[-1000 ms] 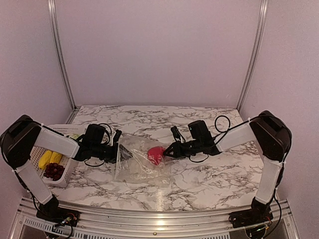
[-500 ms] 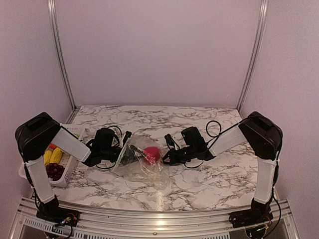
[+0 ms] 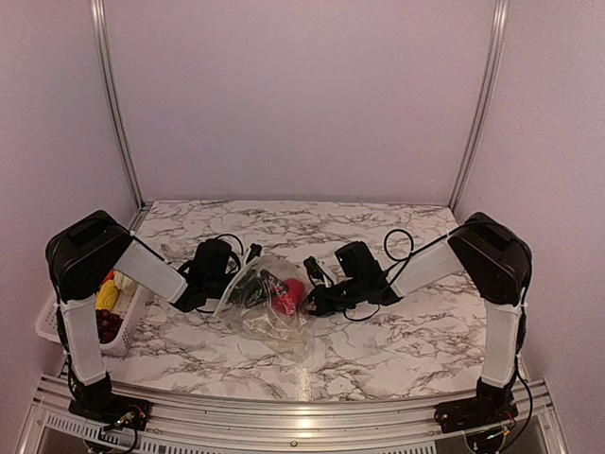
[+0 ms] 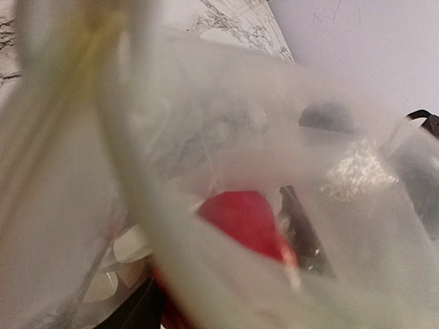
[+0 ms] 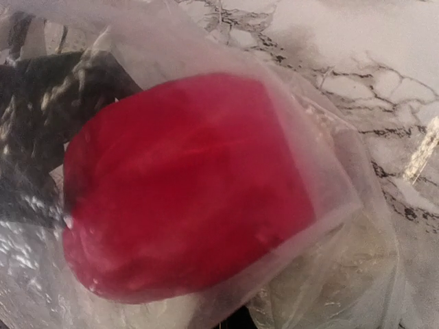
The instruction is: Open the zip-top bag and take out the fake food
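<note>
On the desk (image 3: 406,342), the zip-top bag (image 3: 276,331) holding red fake food (image 3: 289,297) is between my left pincer (image 3: 250,283) and right pincer (image 3: 308,295); I cannot tell either grip.

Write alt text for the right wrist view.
A round red plastic food piece fills most of the frame, seen through the clear crinkly zip-top bag. White grey-veined marble tabletop shows at the upper right.
</note>
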`<state>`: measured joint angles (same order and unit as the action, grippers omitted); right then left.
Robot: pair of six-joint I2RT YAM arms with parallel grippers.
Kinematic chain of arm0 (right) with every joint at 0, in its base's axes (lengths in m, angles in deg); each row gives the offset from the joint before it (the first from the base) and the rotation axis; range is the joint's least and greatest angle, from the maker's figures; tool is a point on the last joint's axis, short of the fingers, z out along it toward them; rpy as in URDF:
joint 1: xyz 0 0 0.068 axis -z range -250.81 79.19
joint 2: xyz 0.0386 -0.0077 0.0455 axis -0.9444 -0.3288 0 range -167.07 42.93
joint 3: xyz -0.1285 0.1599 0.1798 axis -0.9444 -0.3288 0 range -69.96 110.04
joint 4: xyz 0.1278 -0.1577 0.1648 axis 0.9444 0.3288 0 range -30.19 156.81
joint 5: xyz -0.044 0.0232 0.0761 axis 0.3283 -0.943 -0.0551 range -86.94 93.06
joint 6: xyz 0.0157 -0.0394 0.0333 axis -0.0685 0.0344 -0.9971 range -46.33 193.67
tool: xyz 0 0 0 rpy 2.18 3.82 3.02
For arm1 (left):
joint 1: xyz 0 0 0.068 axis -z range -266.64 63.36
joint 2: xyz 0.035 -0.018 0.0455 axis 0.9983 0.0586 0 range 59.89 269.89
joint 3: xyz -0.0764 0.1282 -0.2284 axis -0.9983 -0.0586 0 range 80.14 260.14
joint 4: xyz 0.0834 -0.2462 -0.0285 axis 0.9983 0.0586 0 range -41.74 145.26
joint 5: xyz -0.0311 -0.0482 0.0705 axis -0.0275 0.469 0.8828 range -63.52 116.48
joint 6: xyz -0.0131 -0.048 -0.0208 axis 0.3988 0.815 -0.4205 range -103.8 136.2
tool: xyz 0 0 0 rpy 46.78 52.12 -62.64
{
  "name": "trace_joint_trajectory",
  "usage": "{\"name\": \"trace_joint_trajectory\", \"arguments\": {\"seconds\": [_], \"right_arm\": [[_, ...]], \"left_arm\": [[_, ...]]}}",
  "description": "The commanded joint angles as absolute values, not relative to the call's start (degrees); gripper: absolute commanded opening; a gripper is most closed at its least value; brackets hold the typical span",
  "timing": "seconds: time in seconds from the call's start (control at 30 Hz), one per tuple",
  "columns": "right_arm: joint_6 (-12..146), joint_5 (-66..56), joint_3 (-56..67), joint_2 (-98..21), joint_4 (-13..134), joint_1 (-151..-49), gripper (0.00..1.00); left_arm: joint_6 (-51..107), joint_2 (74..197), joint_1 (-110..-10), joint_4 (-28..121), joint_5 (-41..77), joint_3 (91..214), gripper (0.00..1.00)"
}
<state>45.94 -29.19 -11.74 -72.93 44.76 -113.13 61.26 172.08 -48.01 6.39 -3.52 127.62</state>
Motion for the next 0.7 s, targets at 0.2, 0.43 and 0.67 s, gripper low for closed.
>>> {"name": "trace_joint_trajectory", "arguments": {"seconds": [0.2,0.43,0.67], "right_arm": [[46.76,-26.87,-13.16,-70.64,45.59,-112.17,0.0],[46.39,-26.31,-18.03,-67.5,44.21,-109.92,0.0],[46.51,-29.18,-17.56,-67.6,43.05,-109.79,0.0]], "left_arm": [[53.59,166.45,-47.1,20.06,-0.05,127.34,0.42],[52.49,159.71,-48.77,23.01,0.39,123.96,0.28],[49.91,160.62,-46.36,23.98,-0.88,127.03,0.57]]}}
